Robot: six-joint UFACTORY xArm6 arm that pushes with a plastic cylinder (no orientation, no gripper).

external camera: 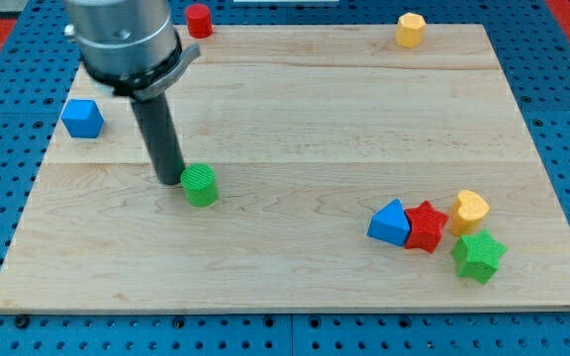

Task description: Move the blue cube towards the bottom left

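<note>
The blue cube sits near the left edge of the wooden board, in its upper half. My tip is down on the board, to the right of and below the blue cube, well apart from it. The tip stands just left of a green cylinder, very close to it or touching it.
A red cylinder stands at the top edge, a yellow block at the top right. At the lower right cluster a blue wedge-like block, a red star, a yellow block and a green star.
</note>
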